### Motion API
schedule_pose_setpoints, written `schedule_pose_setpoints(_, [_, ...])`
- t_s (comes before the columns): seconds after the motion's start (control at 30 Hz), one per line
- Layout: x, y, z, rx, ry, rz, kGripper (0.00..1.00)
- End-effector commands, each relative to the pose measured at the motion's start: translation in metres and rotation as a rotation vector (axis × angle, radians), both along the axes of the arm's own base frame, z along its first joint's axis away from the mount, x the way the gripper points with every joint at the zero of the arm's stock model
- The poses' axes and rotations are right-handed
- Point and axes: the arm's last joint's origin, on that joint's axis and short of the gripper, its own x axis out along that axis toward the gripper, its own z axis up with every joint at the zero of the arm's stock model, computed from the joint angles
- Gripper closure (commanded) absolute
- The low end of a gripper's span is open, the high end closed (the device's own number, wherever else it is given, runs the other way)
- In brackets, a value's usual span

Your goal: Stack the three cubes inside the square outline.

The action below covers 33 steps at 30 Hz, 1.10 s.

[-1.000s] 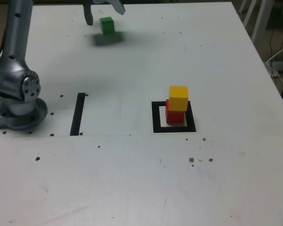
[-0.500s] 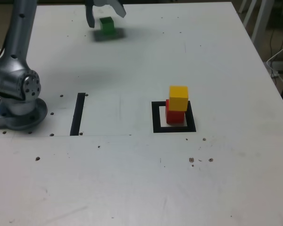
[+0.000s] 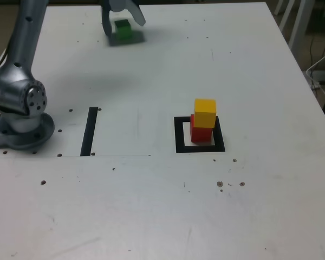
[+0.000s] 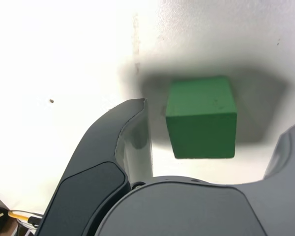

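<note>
- The gripper [image 3: 121,17] sits low over the far end of the table [image 3: 151,206], its 2 fingers spread to either side of the green cube [image 3: 122,27]. In the wrist view there is a clear gap between the cube [image 4: 201,115] and the one finger [image 4: 119,140] that shows well, so nothing is clamped; the jaws are released and grasp nothing.
- The green cube rests flat on the table, well apart from the black square outline [image 3: 199,147].
- Inside that outline the red cube [image 3: 199,133] stands with the yellow cube [image 3: 205,112] on top, so 2 of 3 are in place.
- The cube looks like a small, rigid, light block with flat, fairly smooth faces; I would not expect it to deform.
- The best hold, I think, is on 2 opposite side faces, squarely and around mid-height, so it cannot twist or slip.
</note>
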Motion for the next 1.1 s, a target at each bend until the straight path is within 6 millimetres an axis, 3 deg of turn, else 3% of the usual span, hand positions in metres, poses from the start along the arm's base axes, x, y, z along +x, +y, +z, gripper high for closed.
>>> schedule_pose_setpoints(0.0, [0.0000, 0.0019, -0.0036, -0.010, 0.000, 0.001, 0.26])
schedule_pose_setpoints(0.23, [0.0008, 0.0030, -0.0061, -0.014, -0.002, 0.002, 0.56])
schedule_pose_setpoints(0.37, [0.0009, 0.0032, -0.0064, -0.012, -0.004, 0.002, 0.67])
schedule_pose_setpoints(1.07, [0.0040, -0.0037, -0.0020, -0.016, -0.001, -0.009, 0.68])
